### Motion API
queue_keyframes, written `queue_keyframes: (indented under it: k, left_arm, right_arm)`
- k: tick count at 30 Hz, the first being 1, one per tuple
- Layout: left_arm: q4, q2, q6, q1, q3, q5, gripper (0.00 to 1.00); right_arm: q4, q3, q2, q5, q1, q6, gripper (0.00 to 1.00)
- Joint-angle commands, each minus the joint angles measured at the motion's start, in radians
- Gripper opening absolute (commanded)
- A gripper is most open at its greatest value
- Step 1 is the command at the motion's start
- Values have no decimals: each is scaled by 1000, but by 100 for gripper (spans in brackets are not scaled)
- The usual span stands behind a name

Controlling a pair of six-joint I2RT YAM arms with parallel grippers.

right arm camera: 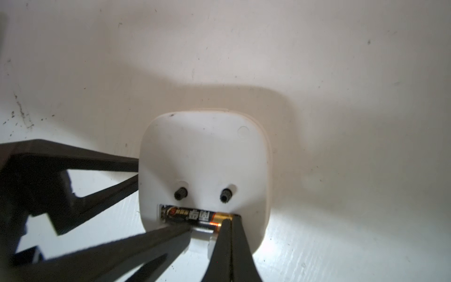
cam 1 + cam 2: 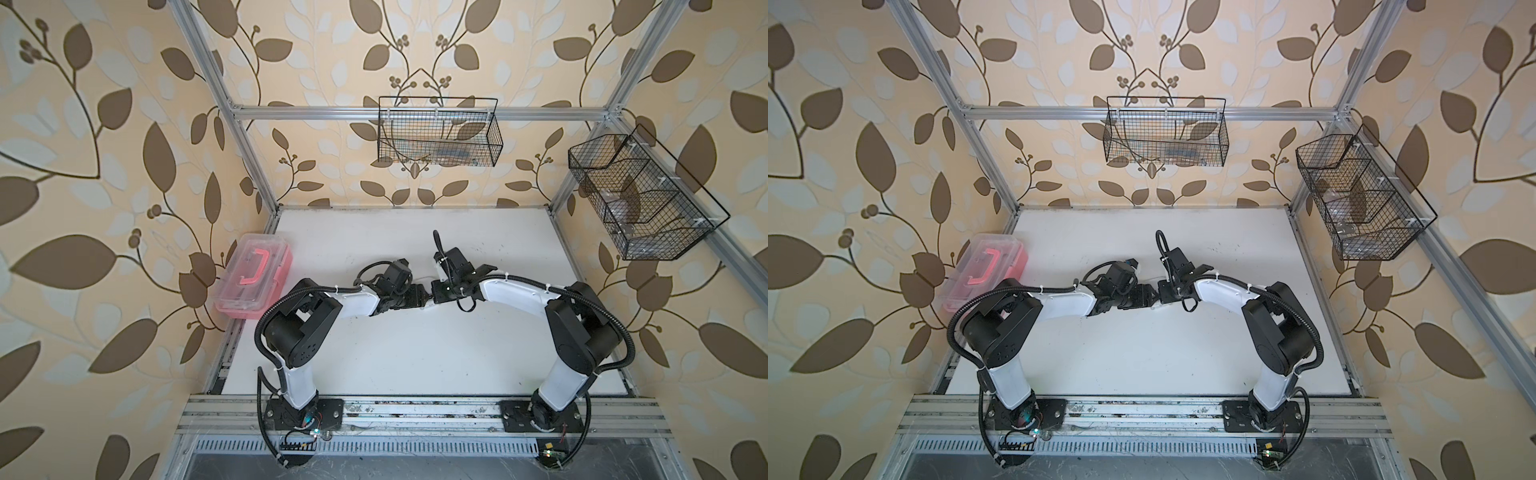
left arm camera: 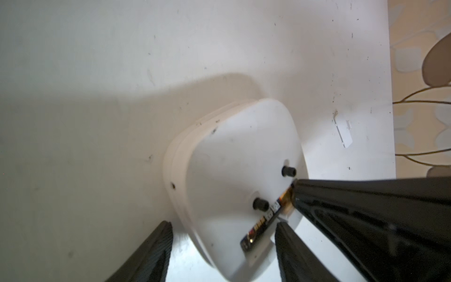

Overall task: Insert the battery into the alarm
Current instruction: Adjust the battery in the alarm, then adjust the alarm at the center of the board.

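Right wrist view puts the battery point(image 1: 192, 216) lengthwise in the open bay point(image 1: 201, 233) at the near edge of the alarm point(image 1: 205, 156), which lies dial-down on the table point(image 1: 341, 73), beside two black knobs point(image 1: 180, 194). The right gripper point(image 1: 228, 223), tips pinched together, bears on the gold end. We judge the step to be seating that end, so we would press straight down and gently, lest the battery spring out. The left gripper point(image 3: 223, 225) stands wide astride the alarm's corner; whether it touches we cannot tell. Only the left wrist view shows a small white flat piece point(image 3: 343, 133), perhaps the bay's cover, lying apart. In both top views the grippers themselves hide the alarm.
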Motion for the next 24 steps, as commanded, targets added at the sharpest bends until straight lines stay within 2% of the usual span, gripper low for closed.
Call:
queue_keyframes:
  k: [1,4,8,13,19,24]
  left_arm:
    - [-90,-85,89,-2,59,-57,72]
    - [-121,-111,122,20,87,-64,74]
    - [-144,-114,160,67,119,-38,76]
    - [-199,-29,233,110,233,43,79]
    - [-252,102,299,135,364,142,81]
    - [-253,182,322,148,414,241,81]
  right_arm:
    - [-123,2,60,47,6,-21,3]
    - [-98,9,26,32,7,-26,5]
    - [-10,0,-73,-3,6,-33,17]
    - [55,-11,-142,-27,5,-47,29]
    - [47,-101,-185,-34,-7,-40,32]
    - [78,-215,-220,-52,2,-31,30]
